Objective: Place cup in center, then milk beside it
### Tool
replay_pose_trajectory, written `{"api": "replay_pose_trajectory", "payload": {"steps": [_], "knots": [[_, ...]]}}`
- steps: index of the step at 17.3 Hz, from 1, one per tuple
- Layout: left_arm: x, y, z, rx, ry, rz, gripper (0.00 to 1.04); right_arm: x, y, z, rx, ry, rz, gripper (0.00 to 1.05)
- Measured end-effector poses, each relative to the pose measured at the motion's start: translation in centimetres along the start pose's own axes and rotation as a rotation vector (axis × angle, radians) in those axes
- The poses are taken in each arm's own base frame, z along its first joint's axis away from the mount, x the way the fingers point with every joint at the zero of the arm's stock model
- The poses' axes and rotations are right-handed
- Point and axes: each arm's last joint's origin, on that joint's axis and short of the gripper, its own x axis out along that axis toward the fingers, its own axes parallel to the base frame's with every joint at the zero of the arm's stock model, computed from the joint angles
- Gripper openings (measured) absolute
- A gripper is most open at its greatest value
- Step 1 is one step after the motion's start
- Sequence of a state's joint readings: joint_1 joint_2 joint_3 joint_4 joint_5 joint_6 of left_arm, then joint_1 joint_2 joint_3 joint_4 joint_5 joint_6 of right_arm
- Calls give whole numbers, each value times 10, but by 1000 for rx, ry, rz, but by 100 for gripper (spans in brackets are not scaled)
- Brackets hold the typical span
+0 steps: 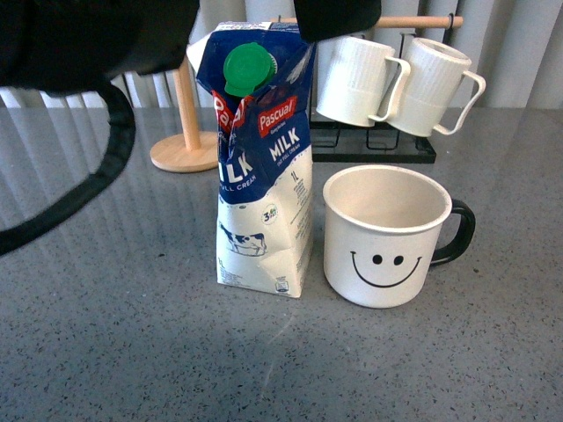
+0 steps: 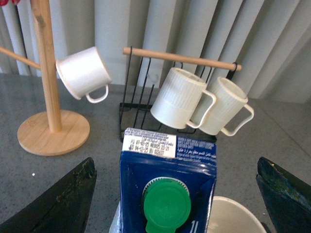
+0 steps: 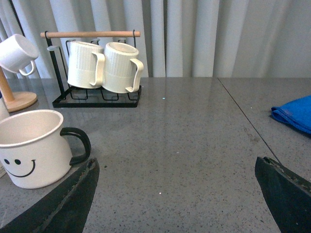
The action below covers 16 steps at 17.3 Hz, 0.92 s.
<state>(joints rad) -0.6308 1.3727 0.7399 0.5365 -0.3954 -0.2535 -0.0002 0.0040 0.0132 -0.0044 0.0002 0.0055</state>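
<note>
Already the milk (image 1: 263,167) stands upright on the table (image 1: 132,352), just beside the cup (image 1: 387,236) at its 9 o'clock. The left gripper (image 2: 176,194) straddles the carton top, fingers (image 2: 58,201) apart and clear. Judged best: lift straight up, avoiding the green cap (image 2: 166,204); the right gripper's (image 3: 177,199) fingers are also apart.

**Three views, one tabletop**

The front camera faces the milk (image 1: 262,167) and cup (image 1: 385,235) at close range. The left wrist camera looks forward and slightly down over the carton's green cap (image 2: 166,205). The right wrist camera sits low beside the cup. All share the ribbed mugs (image 3: 102,65).
</note>
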Motion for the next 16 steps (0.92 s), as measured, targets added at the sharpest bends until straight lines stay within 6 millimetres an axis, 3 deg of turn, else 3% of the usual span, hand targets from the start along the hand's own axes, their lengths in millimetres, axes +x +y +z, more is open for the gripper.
{"api": "replay_pose_trajectory", "payload": {"steps": [2, 6, 8, 9, 10, 11, 16], "knots": [[-4, 4, 8, 14, -9, -5, 98, 0, 0, 0, 0, 0, 0, 98], [-21, 35, 40, 115, -27, -48, 98, 0, 0, 0, 0, 0, 0, 98], [-48, 69, 64, 173, -84, -7, 98, 0, 0, 0, 0, 0, 0, 98], [-60, 87, 66, 193, -80, 34, 98, 0, 0, 0, 0, 0, 0, 98], [-70, 100, 64, 192, -102, 126, 92, 0, 0, 0, 0, 0, 0, 98], [-89, 118, 51, 187, -131, 222, 77, 0, 0, 0, 0, 0, 0, 98], [-111, 134, -2, 187, -102, 225, 28, 0, 0, 0, 0, 0, 0, 98]]}}
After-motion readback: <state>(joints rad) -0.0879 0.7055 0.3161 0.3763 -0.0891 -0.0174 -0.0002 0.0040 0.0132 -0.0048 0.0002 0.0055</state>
